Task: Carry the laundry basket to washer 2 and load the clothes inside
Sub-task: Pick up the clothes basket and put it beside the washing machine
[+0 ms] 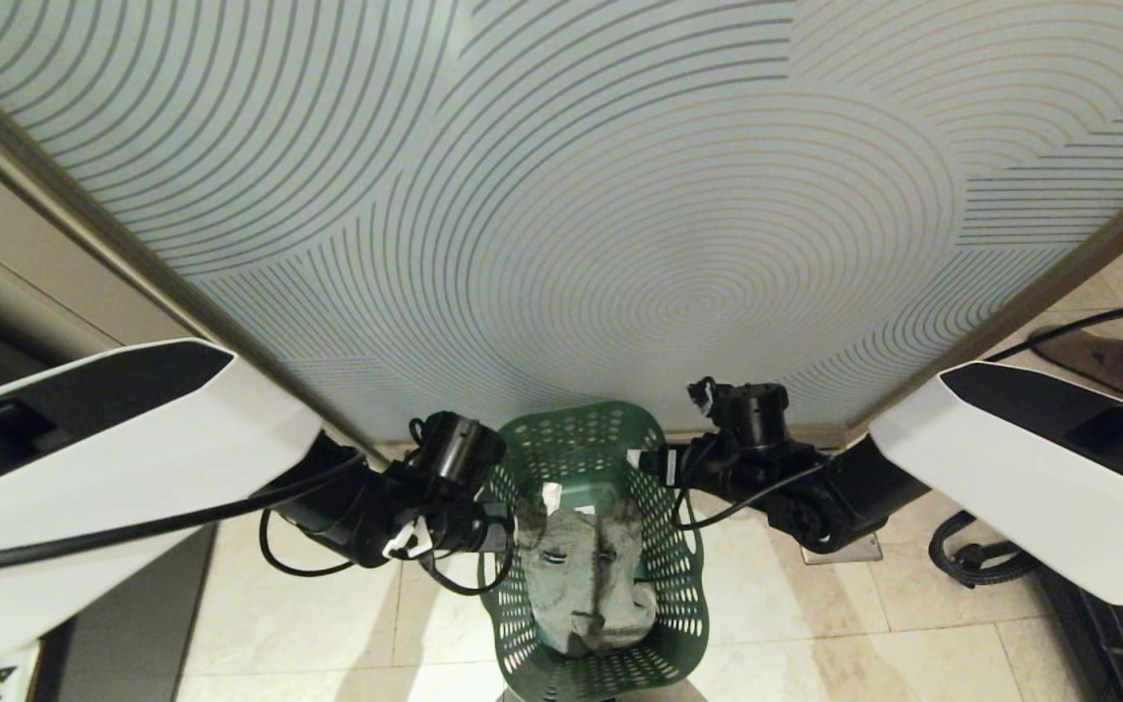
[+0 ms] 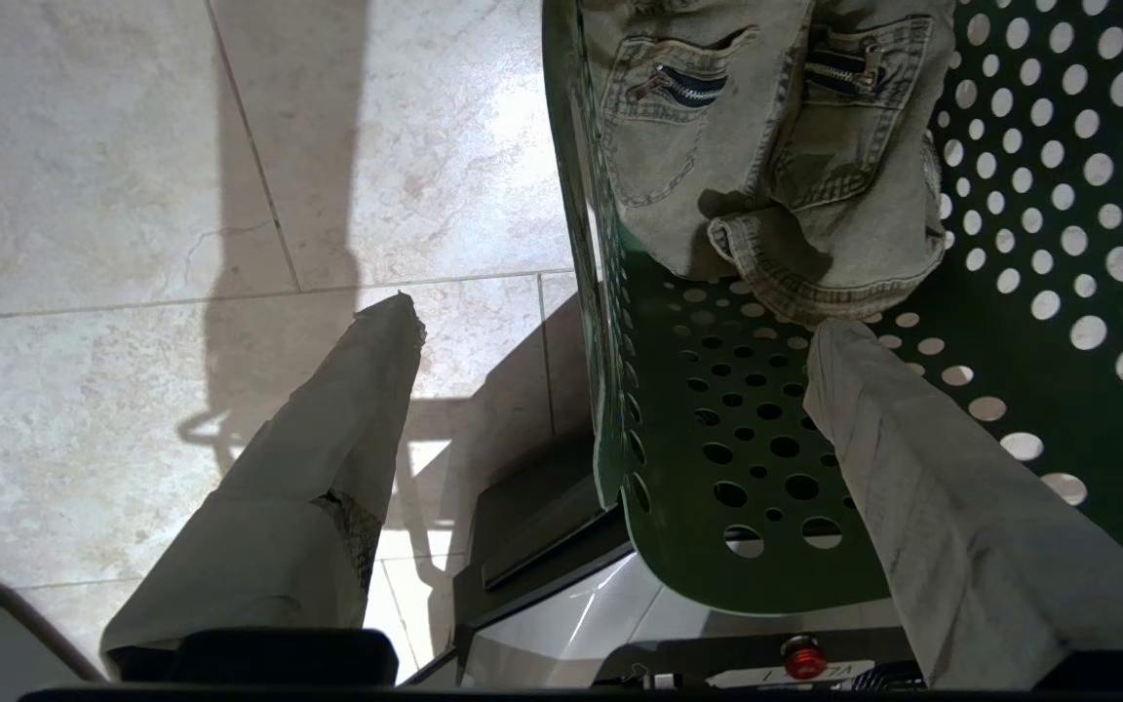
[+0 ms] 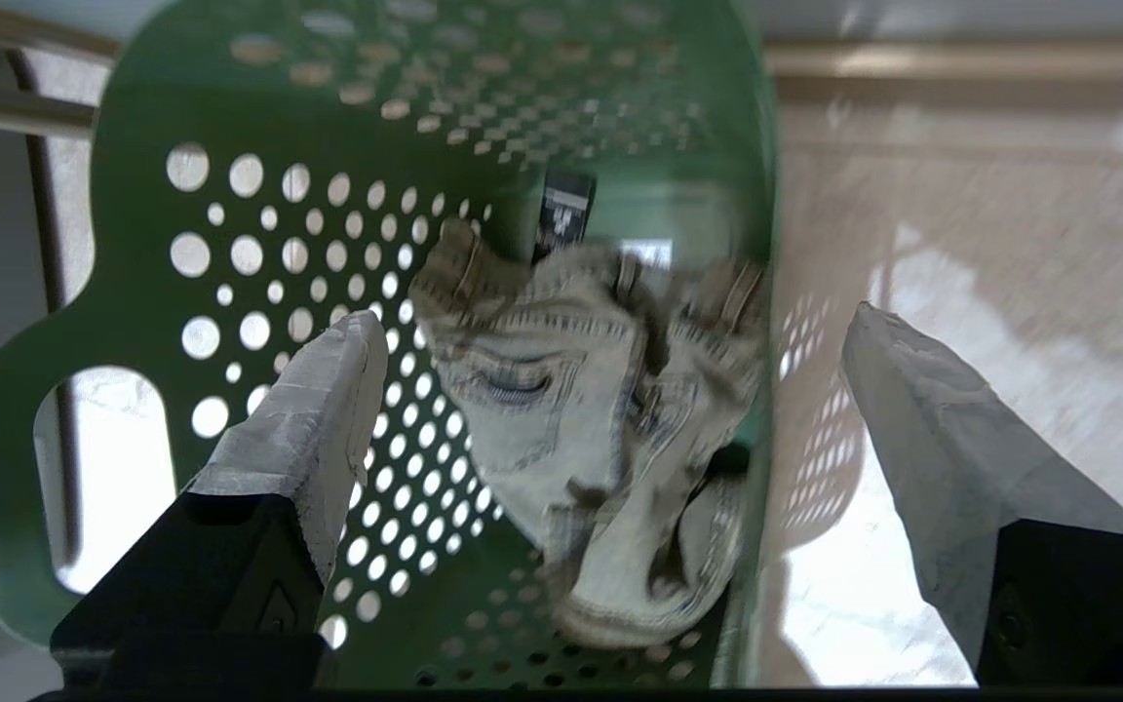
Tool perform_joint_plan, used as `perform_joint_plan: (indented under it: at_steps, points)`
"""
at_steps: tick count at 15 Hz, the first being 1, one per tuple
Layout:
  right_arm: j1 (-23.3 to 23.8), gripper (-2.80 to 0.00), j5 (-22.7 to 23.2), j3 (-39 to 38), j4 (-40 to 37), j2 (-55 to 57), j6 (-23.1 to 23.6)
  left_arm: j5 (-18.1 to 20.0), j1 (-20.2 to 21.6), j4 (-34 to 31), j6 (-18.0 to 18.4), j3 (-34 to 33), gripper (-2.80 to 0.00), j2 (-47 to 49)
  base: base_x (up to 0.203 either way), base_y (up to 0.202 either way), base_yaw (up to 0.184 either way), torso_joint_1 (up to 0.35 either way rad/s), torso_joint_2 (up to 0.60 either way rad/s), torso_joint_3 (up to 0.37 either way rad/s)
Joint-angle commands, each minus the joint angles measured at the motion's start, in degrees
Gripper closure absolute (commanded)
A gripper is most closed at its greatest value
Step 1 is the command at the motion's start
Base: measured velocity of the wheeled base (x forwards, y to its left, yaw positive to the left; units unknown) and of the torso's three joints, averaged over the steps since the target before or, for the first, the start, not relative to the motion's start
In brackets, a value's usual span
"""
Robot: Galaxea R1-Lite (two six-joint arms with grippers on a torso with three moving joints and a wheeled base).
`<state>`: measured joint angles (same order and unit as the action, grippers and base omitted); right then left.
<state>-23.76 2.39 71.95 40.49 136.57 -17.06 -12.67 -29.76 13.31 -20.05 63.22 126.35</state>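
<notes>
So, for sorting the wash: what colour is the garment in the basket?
Pale grey-green denim garment with dark zips, clearest in the left wrist view.

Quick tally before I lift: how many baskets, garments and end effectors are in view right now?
Baskets: 1, the green laundry basket
Garments: 1, the pale garment inside it
End effectors: 2, left end effector and right end effector, each straddling a basket wall
Total: 4

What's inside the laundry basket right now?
One crumpled pale garment with zip pockets lies on the bottom of the green laundry basket, with a sticker on the wall behind it. Nothing else shows; whatever lies beneath the garment is covered.
</notes>
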Motion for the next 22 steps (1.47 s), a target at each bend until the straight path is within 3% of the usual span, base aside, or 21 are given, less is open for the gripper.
perform_joint_plan:
  at_steps: [1,12,19,22]
  points:
    - [-0.38,-2.80,0.07,1.08,-0.38,0.39,-0.62,-0.16,-0.04,0.36,-0.16,0.32,-2.80,1.89,0.000,0.000,0.000,0.000,0.00,0.000]
    - [-1.37,-2.80,-0.02,0.30,-0.50,3.79,-0.78,-0.43,0.79,2.89,-0.41,0.59,-2.80,4.58,0.000,0.000,0.000,0.000,0.00,0.000]
    - [-2.29,-2.80,-0.14,-4.40,-1.12,3.26,-0.69,-0.17,1.05,3.12,-0.60,0.76,-2.80,7.76,0.000,0.000,0.000,0.000,0.00,0.000]
    - [-2.60,-2.80,-1.48,-5.28,-1.12,3.33,-0.75,-0.24,1.02,6.98,-0.38,0.68,-2.80,10.15,0.000,0.000,0.000,0.000,0.00,0.000]
